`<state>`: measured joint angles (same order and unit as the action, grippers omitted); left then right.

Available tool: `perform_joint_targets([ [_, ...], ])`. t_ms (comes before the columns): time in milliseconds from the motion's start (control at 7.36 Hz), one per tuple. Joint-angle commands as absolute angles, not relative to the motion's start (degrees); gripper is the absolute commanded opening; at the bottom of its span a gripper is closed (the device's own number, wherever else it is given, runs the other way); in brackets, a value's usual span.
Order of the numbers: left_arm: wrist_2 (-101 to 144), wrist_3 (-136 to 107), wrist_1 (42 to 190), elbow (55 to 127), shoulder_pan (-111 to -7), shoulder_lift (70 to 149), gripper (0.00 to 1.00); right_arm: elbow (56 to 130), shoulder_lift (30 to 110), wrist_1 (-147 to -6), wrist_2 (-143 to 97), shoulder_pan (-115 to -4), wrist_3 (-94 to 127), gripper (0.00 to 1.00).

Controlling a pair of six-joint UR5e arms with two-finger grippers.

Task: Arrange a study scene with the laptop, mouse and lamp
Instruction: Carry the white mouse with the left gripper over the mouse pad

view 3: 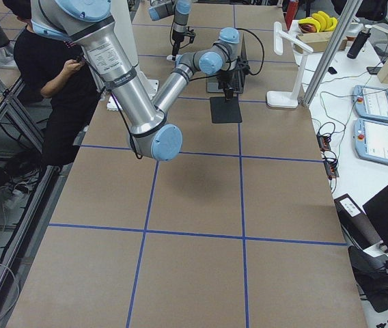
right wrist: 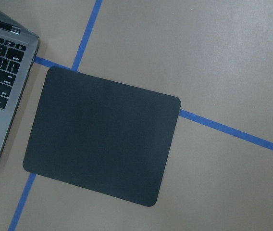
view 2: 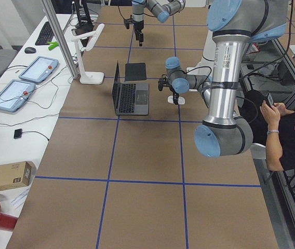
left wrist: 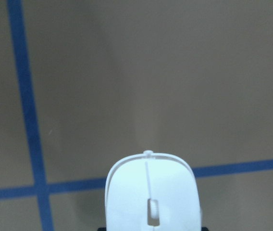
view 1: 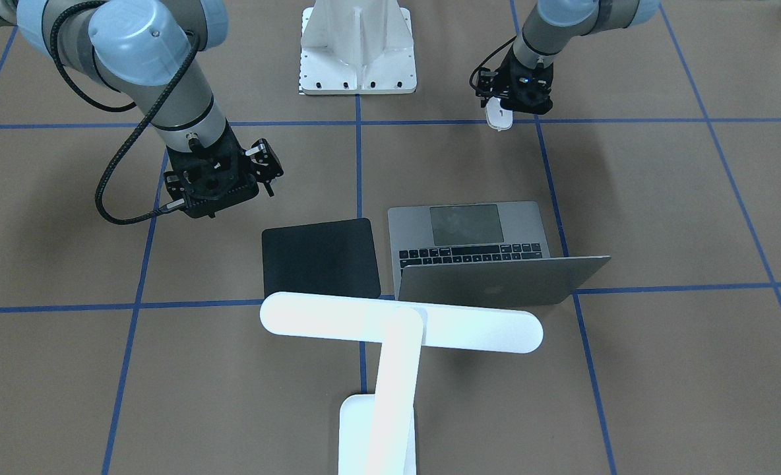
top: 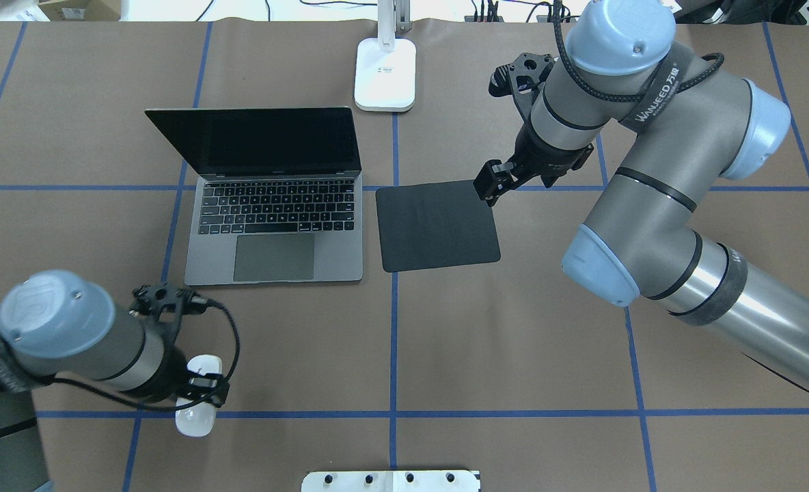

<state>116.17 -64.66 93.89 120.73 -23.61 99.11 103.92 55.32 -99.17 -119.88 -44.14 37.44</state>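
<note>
Because the mouse [top: 195, 420] is small, light and glossy, it will probably slip easily, so I think a hold across its two long sides is the safest. The left gripper [top: 203, 385] has it so, fingers closed on its sides, above a blue tape line on the robot's side of the open laptop [top: 275, 225] and well apart from the black mouse pad [top: 437, 225] just beside the laptop. Its shell looks stiff, so a moderate squeeze should do no harm. The right gripper [top: 492, 184] hangs over the pad's far corner; it is wide open. The lamp [view 1: 469, 330] stands beyond both.
</note>
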Motion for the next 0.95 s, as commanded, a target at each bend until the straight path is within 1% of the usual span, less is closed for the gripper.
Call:
perform_joint_targets([
  [0,115.93,-56.80,82.11,120.50,-27.67,109.49,0.65,103.89,56.16,-99.14,-119.88,-44.38,37.44,1.00],
  [272,115.93,-53.63,81.74,118.49,-30.84,113.27,0.64,104.06,56.60,-99.05,-119.88,-44.65,37.44,1.00],
  [816,116.02,-52.38,81.74,104.89,-32.08,128.11,0.64,104.85,58.44,-99.05,-119.79,-45.88,37.44,1.00],
])
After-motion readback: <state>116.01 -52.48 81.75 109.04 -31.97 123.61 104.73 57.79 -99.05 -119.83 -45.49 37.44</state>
